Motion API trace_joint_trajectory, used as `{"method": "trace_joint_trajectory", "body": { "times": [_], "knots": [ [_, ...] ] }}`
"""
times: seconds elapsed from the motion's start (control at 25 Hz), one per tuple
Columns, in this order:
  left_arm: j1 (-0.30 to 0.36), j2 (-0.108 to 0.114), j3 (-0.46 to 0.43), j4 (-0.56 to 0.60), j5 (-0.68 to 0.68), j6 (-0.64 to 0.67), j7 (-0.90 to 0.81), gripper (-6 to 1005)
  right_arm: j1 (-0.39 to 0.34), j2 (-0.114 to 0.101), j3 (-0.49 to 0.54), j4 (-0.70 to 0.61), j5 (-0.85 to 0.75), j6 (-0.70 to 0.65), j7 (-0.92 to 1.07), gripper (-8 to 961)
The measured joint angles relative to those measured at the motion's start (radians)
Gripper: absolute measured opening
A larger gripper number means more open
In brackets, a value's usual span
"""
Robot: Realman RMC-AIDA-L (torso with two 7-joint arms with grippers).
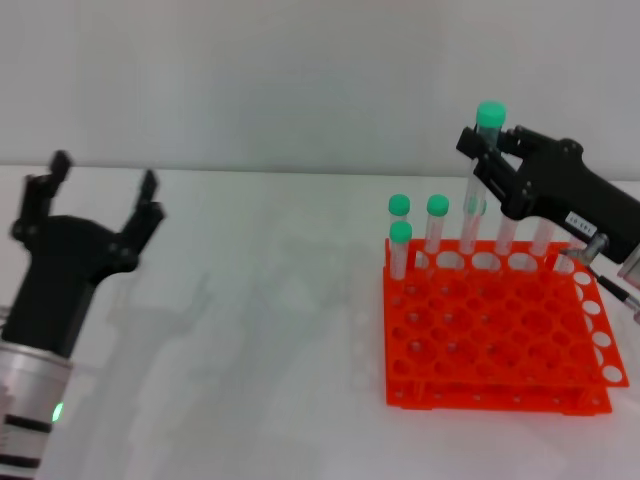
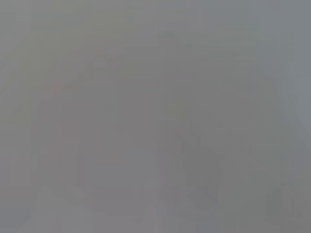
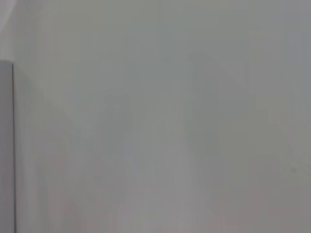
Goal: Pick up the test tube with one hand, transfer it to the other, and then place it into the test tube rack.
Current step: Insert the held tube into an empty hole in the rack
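Observation:
In the head view my right gripper (image 1: pixel 487 150), black with a small white label, is shut on a test tube (image 1: pixel 480 175) just below its green cap. The tube hangs upright, its lower end at the back row of the orange-red test tube rack (image 1: pixel 500 345). Whether the tip is inside a hole I cannot tell. My left gripper (image 1: pixel 100 195), black on a silver wrist with a green light, is open and empty at the left, far from the rack. Both wrist views show only blank pale surface.
Three other green-capped tubes (image 1: pixel 400 235) stand in the rack's back left holes, close beside the held tube. Two clear tubes (image 1: pixel 507 238) stand in the back row under my right gripper. The white table (image 1: pixel 260 330) lies between the grippers.

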Motion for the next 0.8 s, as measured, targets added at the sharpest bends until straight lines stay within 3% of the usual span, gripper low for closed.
{"method": "trace_joint_trajectory", "body": {
  "times": [0.32, 0.8],
  "knots": [
    [0.004, 0.000, -0.006, -0.002, -0.056, -0.035, -0.004, 894, 0.005, 0.000, -0.222, 0.007, 0.204, 0.097, -0.111, 209],
    [0.014, 0.000, -0.006, -0.006, -0.079, -0.073, -0.073, 894, 0.031, 0.000, -0.642, -0.045, 0.731, 0.239, -0.367, 209]
  ]
}}
